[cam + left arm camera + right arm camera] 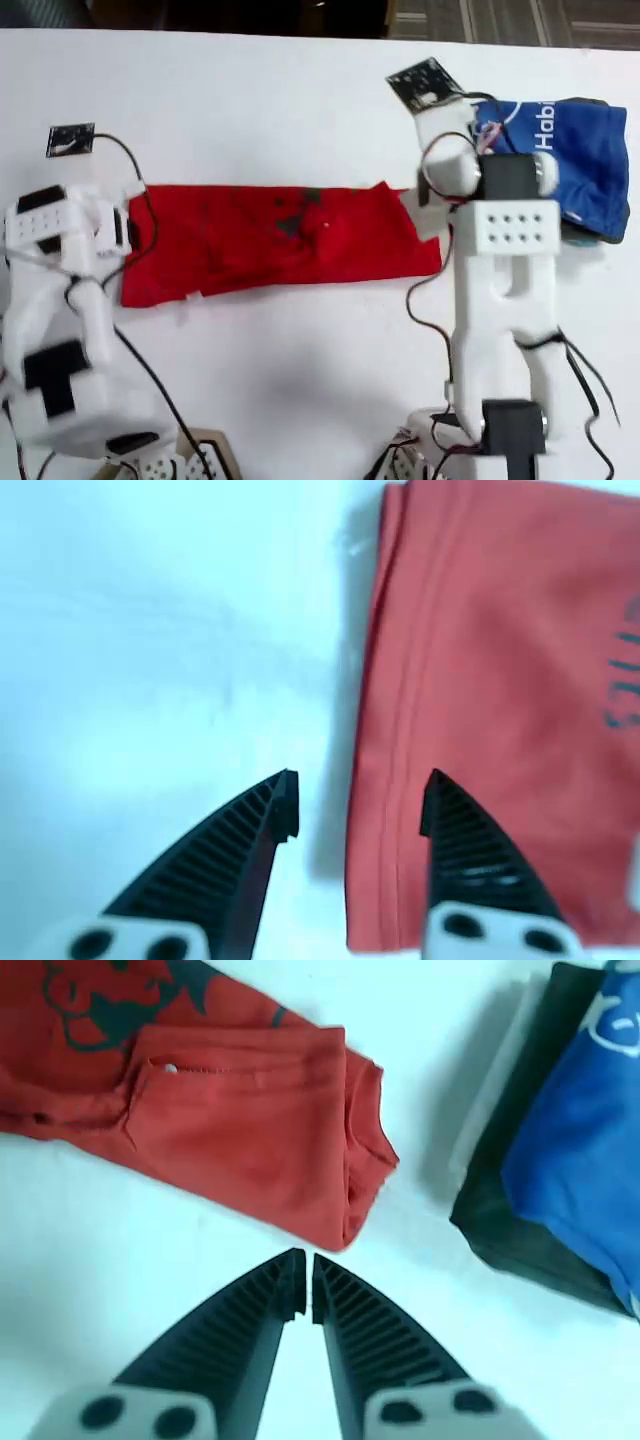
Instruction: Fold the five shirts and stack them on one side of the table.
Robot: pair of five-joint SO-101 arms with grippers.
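Note:
A red shirt [270, 243] lies folded into a long strip across the middle of the white table [250, 110]. My left gripper [358, 802] is open over the strip's left end, one finger above the red shirt [500, 710] edge and the other above bare table. My right gripper [307, 1280] is shut with nothing in it, just off the folded right end of the red shirt [250, 1120]. A folded blue shirt [570, 150] rests on a dark one at the table's right side; the blue shirt [590, 1150] and the dark shirt [510, 1200] under it lie beside my right gripper.
Small black wired boards sit on my arms at the left [70, 139] and near the back centre [425, 83]. Arm cables trail over the table. Bare white table lies behind and in front of the red strip.

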